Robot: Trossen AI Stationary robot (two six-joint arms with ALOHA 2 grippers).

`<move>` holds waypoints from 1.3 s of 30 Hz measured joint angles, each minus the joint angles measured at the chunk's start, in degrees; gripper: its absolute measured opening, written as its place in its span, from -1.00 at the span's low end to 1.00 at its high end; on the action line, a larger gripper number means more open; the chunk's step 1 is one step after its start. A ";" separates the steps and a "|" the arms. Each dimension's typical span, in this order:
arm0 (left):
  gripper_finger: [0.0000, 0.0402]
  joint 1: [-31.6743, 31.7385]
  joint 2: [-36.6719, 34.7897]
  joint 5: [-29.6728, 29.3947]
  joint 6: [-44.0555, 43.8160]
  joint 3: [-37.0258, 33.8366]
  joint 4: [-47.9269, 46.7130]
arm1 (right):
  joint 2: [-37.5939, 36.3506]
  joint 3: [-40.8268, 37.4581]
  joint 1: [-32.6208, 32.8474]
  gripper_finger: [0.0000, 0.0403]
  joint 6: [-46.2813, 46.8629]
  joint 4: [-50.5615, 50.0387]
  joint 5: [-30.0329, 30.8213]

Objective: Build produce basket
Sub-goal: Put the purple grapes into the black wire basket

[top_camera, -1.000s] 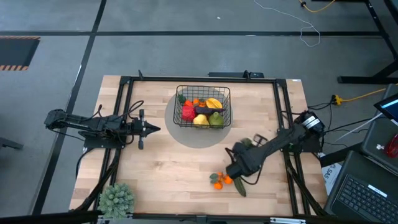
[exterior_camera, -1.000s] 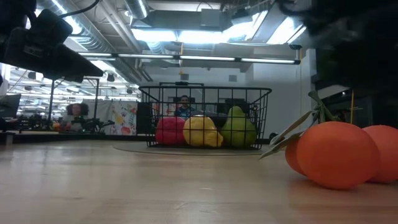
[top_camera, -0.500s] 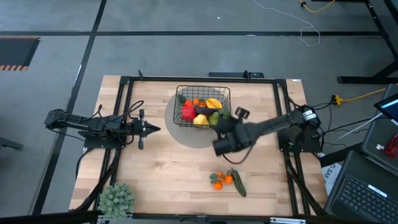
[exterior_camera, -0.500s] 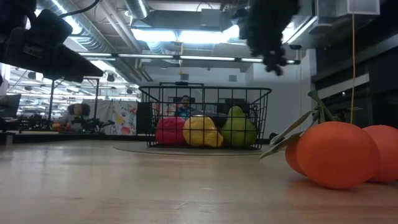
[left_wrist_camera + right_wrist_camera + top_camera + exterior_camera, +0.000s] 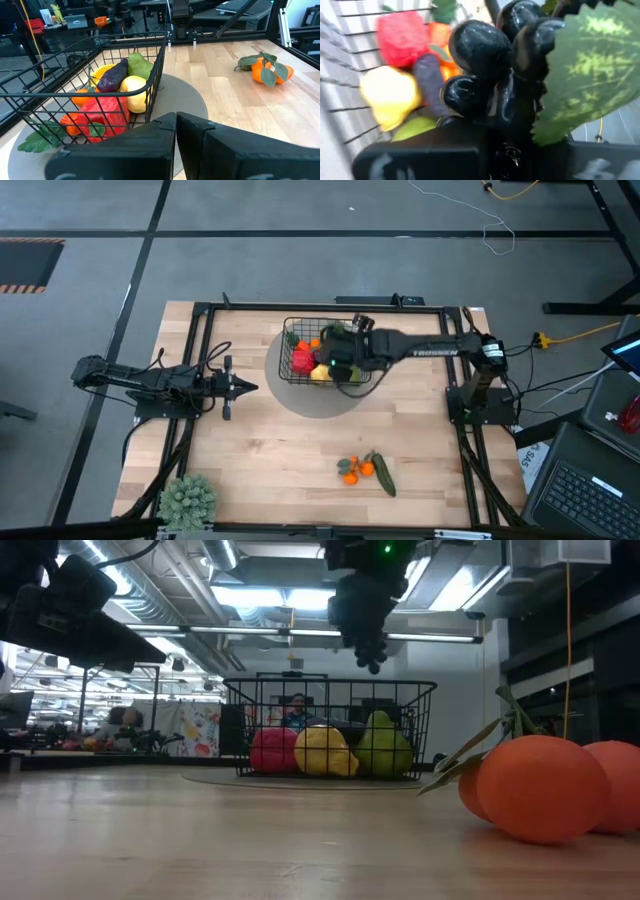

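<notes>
The right gripper point(image 5: 338, 358), clamped on the dark grapes point(image 5: 485, 65), hangs over the basket point(image 5: 363, 330) already holding several fruits, while the oranges point(image 5: 354, 469) and cucumber point(image 5: 383, 476) wait on the table.

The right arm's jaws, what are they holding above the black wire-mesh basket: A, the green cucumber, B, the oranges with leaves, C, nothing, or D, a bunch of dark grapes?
D: the right gripper hangs over the black wire-mesh basket clamped on a bunch of dark grapes.
</notes>
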 joint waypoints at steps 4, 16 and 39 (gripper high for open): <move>-0.98 -0.01 0.00 -0.01 0.03 0.01 -0.01 | -0.59 0.70 -4.18 -0.82 -1.05 -0.87 -0.52; -0.98 -0.01 0.00 -0.02 0.02 -0.02 -0.02 | -0.91 13.57 -10.15 -0.82 -4.24 0.22 -8.41; -0.98 -0.01 0.00 -0.01 -0.03 -0.01 -0.02 | 0.21 13.31 -10.74 -0.55 -9.88 9.98 -28.98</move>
